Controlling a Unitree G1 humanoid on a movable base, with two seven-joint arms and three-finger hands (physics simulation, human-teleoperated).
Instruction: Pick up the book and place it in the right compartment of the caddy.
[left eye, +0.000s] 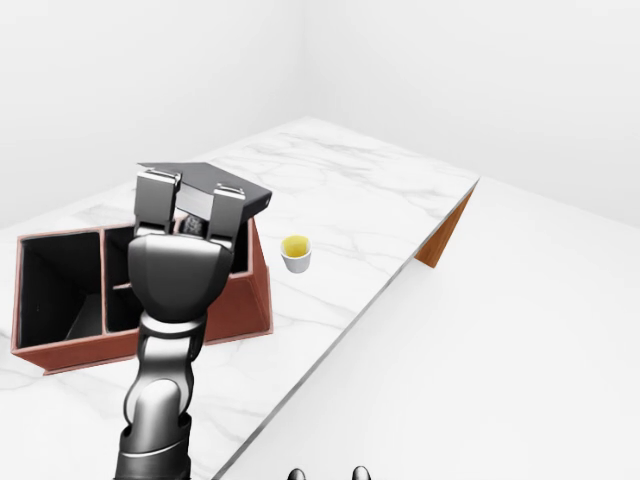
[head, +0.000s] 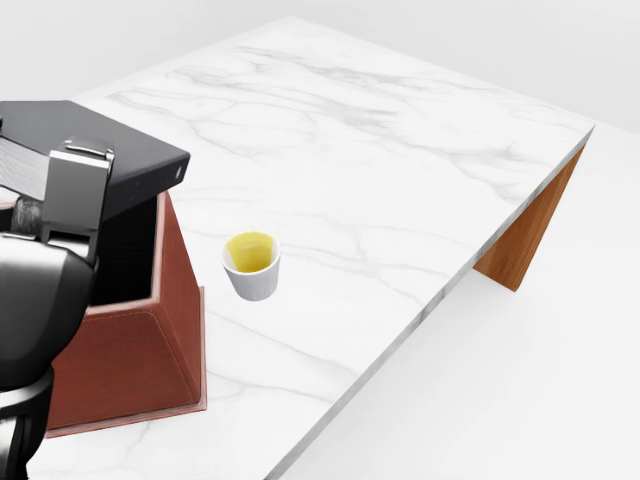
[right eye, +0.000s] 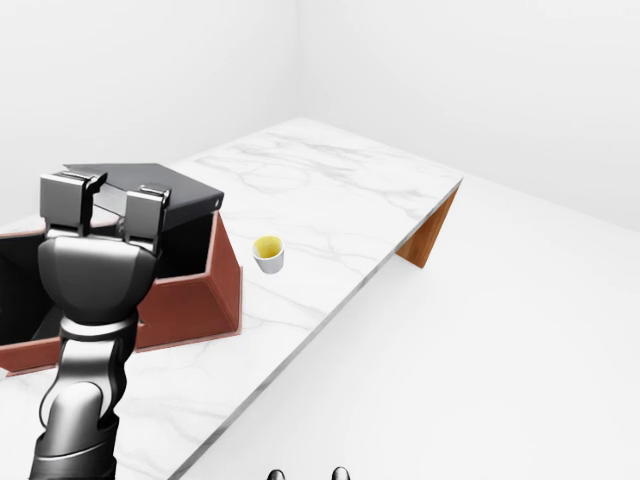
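The white marble table (left eye: 360, 200) runs off toward the top of every view, one brown wooden leg (left eye: 447, 232) under its right edge. On its left part stands the reddish-brown caddy (left eye: 240, 300). Only the left-eye view takes in its whole width, with dark open compartments side by side; the head view shows just its right end wall and one dark hollow.

The robot's left hand (left eye: 185, 225) is raised over the caddy's right end, its metal fingers (left eye: 157, 196) clamped on the black book (left eye: 235, 192). The book lies roughly flat across the top of the right compartment, one corner jutting past the caddy's right wall, not yet down inside. In the head view the hand fills the left edge and the book's right corner (head: 150, 160) shows large and close.

A small white cup (head: 252, 265) with yellow contents stands on the marble just right of the caddy, apart from it.

At the bottom edge of both eye views two dark fingertips (left eye: 325, 473) poke up; whether that hand is open I cannot tell.
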